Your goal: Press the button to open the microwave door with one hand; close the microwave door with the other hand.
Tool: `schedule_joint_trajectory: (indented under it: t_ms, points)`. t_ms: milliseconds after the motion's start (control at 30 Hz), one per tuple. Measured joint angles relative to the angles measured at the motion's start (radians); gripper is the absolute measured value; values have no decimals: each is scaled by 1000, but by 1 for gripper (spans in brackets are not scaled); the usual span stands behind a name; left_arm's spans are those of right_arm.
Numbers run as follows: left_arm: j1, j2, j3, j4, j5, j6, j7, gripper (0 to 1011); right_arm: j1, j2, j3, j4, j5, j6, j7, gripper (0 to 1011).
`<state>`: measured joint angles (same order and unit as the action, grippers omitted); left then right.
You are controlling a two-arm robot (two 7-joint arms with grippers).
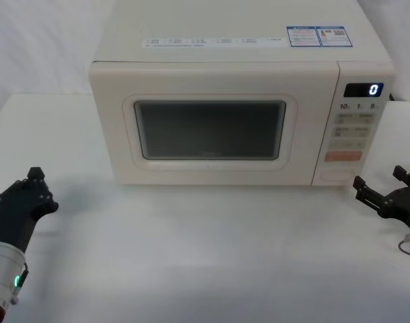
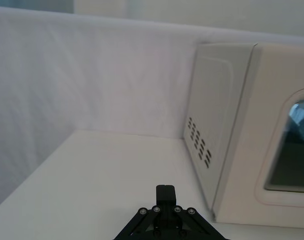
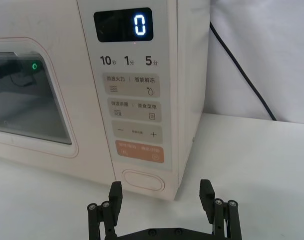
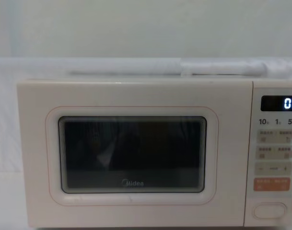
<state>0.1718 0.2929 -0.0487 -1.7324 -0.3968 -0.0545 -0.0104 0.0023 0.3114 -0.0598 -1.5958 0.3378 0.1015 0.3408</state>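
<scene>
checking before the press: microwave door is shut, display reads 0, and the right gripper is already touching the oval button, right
Not quite. The door is shut and the display reads 0, but the right gripper, fingers open, sits short of the oval button, not touching it. The right wrist view shows the gap.

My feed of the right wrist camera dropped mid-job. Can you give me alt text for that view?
The right gripper, fingers open, sits low in front of the microwave's control panel, lined up near the cream oval button without touching it. The display reads 0, and the microwave door is closed.
</scene>
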Motion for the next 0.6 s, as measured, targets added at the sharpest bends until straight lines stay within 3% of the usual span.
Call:
schedule_joint_trajectory:
  t_ms: [400, 600]
  points:
    - [0, -11, 5, 28, 81, -11, -3, 0, 0, 0, 0, 0, 0, 0, 0, 1002]
    - [-2, -18, 2, 32, 90, -8, -23, 0, 0, 0, 0, 0, 0, 0, 0, 1002]
